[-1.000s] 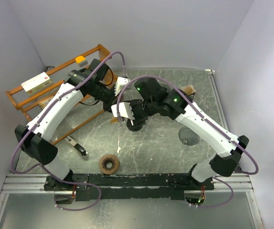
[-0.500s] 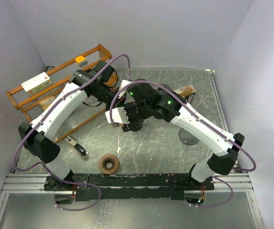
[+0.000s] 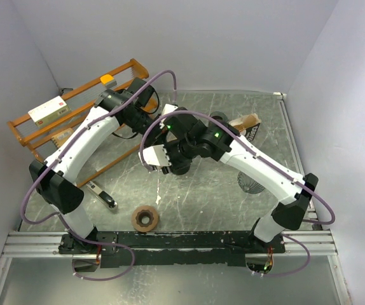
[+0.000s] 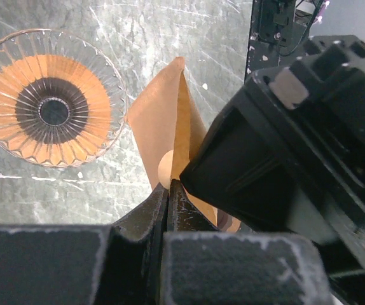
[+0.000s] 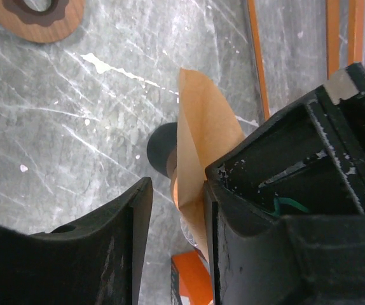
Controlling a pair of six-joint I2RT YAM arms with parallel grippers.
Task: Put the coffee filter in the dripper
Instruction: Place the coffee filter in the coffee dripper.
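Coffee filter point(image 4: 166, 114) pinched in left claw point(image 4: 168, 189), tip pointing away; right claw point(image 5: 178, 181) narrow, astride it

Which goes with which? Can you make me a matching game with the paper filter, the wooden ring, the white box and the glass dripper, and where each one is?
Things:
1. paper filter
2. wooden ring
3. white box
4. glass dripper

Where or how:
A. on the orange rack
B. standing empty, nothing inside
C. pinched in the left gripper
D. lying flat on the table

Pairs: 1-C, 2-D, 3-A, 4-B
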